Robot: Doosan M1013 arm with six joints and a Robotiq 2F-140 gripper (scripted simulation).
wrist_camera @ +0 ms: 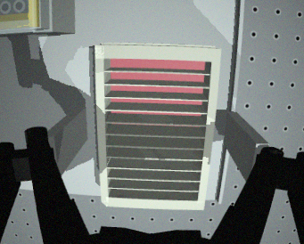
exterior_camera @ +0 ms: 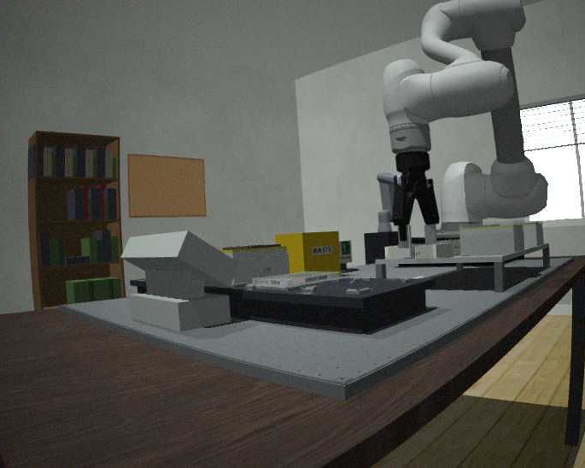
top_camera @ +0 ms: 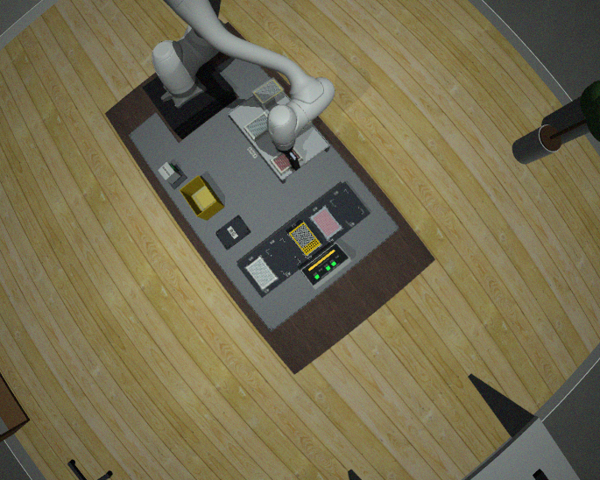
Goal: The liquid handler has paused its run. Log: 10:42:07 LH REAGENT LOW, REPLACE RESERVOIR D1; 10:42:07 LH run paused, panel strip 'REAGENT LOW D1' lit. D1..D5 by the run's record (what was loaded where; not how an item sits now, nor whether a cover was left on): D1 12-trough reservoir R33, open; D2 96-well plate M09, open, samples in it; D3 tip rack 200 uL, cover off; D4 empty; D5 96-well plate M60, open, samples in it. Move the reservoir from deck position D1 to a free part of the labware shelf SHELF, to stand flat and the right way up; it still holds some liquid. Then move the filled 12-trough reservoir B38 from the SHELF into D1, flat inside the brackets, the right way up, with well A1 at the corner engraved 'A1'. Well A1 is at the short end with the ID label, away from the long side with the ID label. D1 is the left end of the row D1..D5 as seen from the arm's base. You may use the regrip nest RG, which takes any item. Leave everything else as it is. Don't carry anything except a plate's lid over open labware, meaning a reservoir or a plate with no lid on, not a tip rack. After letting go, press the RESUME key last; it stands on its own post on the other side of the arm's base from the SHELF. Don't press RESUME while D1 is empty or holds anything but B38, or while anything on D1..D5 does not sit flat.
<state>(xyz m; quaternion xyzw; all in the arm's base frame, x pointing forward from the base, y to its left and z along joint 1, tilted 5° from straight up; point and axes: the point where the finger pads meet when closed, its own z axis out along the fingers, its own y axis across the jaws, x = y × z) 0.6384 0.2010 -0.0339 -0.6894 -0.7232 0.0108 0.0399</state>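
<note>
A cream 12-trough reservoir (top_camera: 281, 163) (exterior_camera: 397, 251) (wrist_camera: 103, 189) with pink liquid lies flat, right way up, on the end of the white shelf (top_camera: 315, 140) (wrist_camera: 145, 22) nearest the deck. Its ID is too small to read surely. My gripper (exterior_camera: 417, 240) (wrist_camera: 155, 126) is open around it, a fingertip beside each long side, with gaps showing in the wrist view. D1 (top_camera: 350, 201), the deck end nearest the shelf, is empty. B38 cannot be identified; the arm hides part of the shelf.
On the shelf are a pale item (top_camera: 257, 126) and a yellow-edged box (top_camera: 268, 90). The deck holds a pink plate (top_camera: 326, 222), tip rack (top_camera: 304, 236) and white plate (top_camera: 261, 272). Regrip nest (top_camera: 241, 227), waste bin (top_camera: 201, 197) (exterior_camera: 292, 251) and lit panel (top_camera: 321, 261) stand around.
</note>
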